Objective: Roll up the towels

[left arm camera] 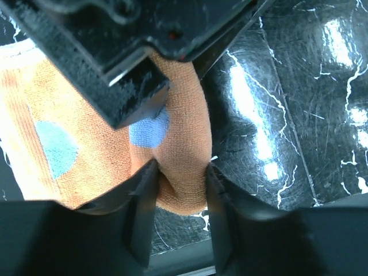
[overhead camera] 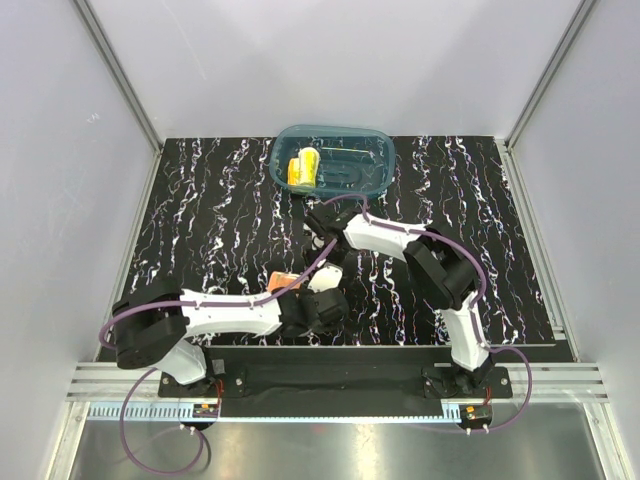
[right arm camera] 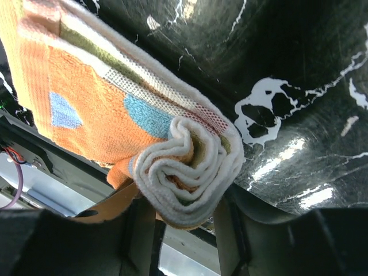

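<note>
Between the right gripper's (right arm camera: 184, 202) fingers sits the coiled end of the orange towel (right arm camera: 109, 115), pinched. The left gripper (left arm camera: 180, 172) squeezes the same cloth's rounded fold. Soft, light and springy, it probably uncoils if slackened, so grip across the roll's full thickness.

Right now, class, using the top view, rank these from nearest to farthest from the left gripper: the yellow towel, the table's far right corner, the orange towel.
Measured from the left gripper:
1. The orange towel, pinched between its fingers at the front centre.
2. The yellow towel, in the left end of the teal tub at the back.
3. The table's far right corner, back right.
</note>
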